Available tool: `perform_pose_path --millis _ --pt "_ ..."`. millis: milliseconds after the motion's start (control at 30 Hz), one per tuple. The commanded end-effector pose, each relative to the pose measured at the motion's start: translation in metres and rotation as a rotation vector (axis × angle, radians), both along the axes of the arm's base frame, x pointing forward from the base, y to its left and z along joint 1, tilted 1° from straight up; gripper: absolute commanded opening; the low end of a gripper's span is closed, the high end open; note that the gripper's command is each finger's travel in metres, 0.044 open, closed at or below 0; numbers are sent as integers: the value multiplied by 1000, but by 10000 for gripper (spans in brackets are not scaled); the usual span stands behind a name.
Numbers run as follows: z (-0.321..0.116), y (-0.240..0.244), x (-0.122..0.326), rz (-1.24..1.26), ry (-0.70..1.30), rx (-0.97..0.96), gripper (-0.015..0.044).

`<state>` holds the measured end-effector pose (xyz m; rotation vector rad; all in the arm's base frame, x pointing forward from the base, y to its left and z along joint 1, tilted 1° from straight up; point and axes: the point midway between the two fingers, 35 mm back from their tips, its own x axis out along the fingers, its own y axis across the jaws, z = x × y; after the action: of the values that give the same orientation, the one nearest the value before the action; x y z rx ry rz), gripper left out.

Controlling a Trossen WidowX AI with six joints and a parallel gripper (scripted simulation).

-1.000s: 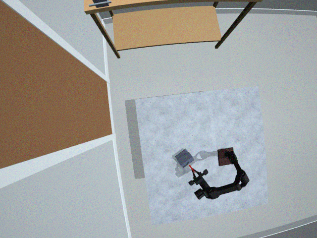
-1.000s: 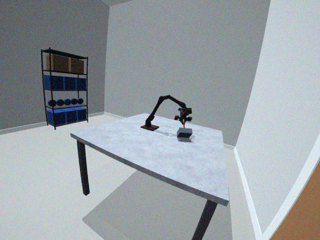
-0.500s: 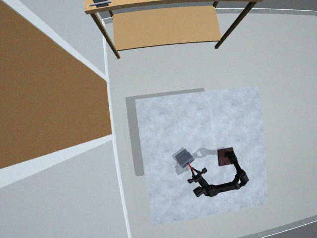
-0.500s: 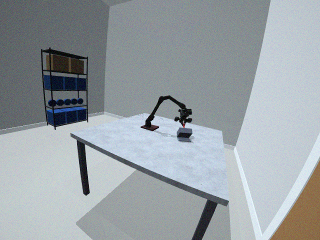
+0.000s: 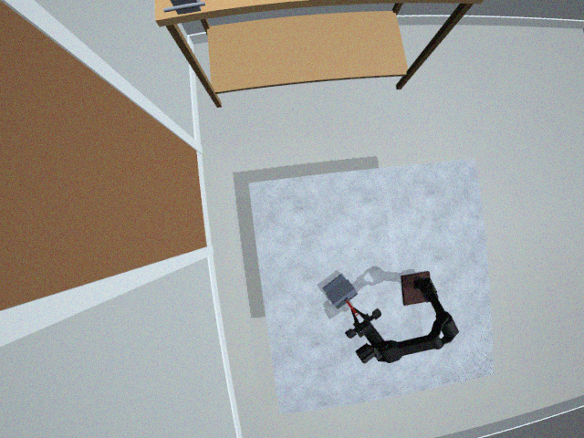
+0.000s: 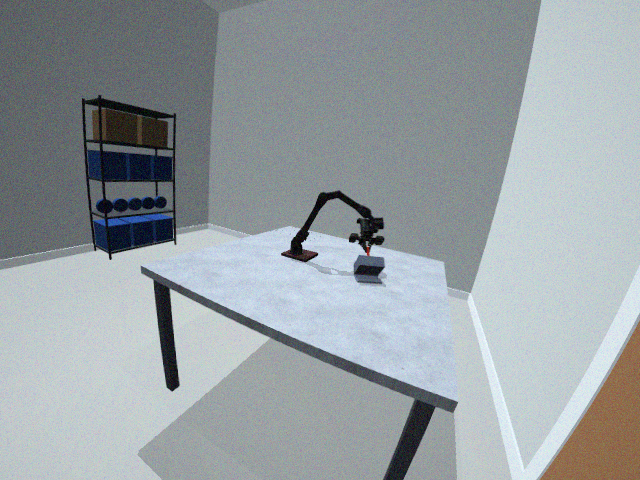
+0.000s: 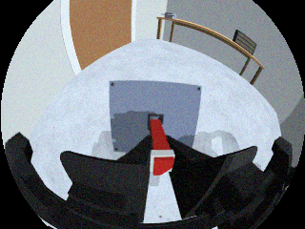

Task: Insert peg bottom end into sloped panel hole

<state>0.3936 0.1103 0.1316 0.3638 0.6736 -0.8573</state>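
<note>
A red peg (image 5: 349, 306) (image 7: 159, 135) with flat sides and a pale band near its upper end is tilted toward the panel. My gripper (image 5: 356, 315) (image 6: 367, 250) is shut on the peg. The blue-grey sloped panel (image 5: 337, 287) (image 6: 369, 261) (image 7: 183, 102) lies just beyond the fingers. Its squarish hole (image 7: 151, 116) has a dark rim. In the wrist view the peg's far end overlaps the lower part of the hole, and some of the opening shows above and beside it. How deep the end sits, if at all, I cannot tell.
The panel's block stands on the pale table (image 5: 311, 216) (image 6: 289, 304) (image 7: 238, 110). The arm's reddish-brown base plate (image 5: 410, 294) (image 6: 308, 255) is to the panel's right in the top view. The arm's shadow falls over part of the panel in the wrist view.
</note>
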Motion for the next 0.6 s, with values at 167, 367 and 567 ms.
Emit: perform_pose_path --millis 167,367,567 --pt "-2 -2 0 -2 -2 1 0" --pt "-3 -3 0 -2 -2 1 0" --pt "-6 -5 0 -2 -2 1 0"
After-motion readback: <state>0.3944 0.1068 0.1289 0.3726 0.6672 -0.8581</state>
